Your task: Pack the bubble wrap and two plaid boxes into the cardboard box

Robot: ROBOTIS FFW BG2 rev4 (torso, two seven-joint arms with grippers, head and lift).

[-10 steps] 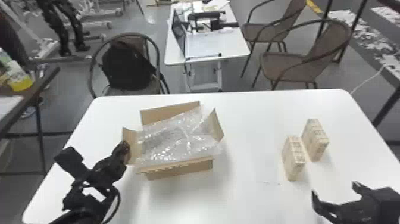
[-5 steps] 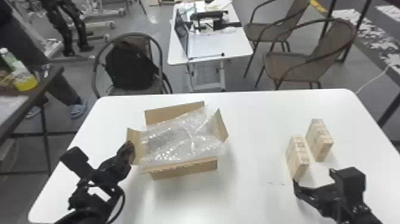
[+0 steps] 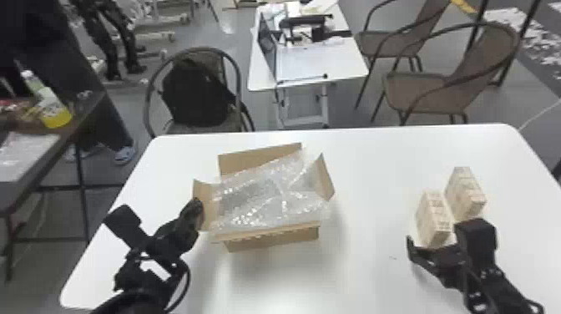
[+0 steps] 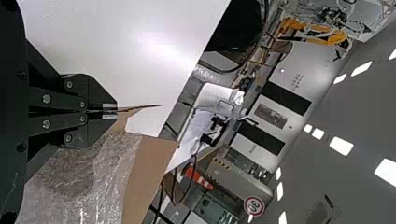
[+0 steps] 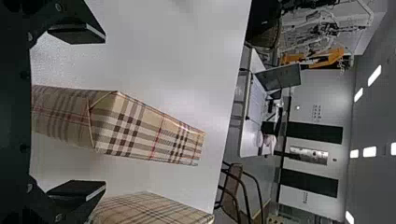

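The open cardboard box (image 3: 273,243) stands left of the table's middle, bubble wrap (image 3: 267,200) lying across its inside. At its left flap is my left gripper (image 3: 198,211); in the left wrist view the same gripper (image 4: 116,111) is shut on that flap's thin edge, beside the bubble wrap (image 4: 79,177). Two plaid boxes stand close together on the right, a nearer one (image 3: 434,219) and a farther one (image 3: 464,193). My right gripper (image 3: 438,250) is low at the nearer one's front end. Seen from the right wrist, the open gripper (image 5: 105,113) has that plaid box (image 5: 144,130) between its fingers, the other (image 5: 152,210) alongside.
The white table (image 3: 371,167) has bare surface between the cardboard box and the plaid boxes. Beyond its far edge stand a chair with a black backpack (image 3: 196,94), a smaller white table (image 3: 321,62) and brown chairs. A dark side table (image 3: 83,112) is at the left.
My right arm has swung left and forward from the table's right side to the nearer plaid box. The left gripper has kept its place at the flap, while the head view has shifted slightly.
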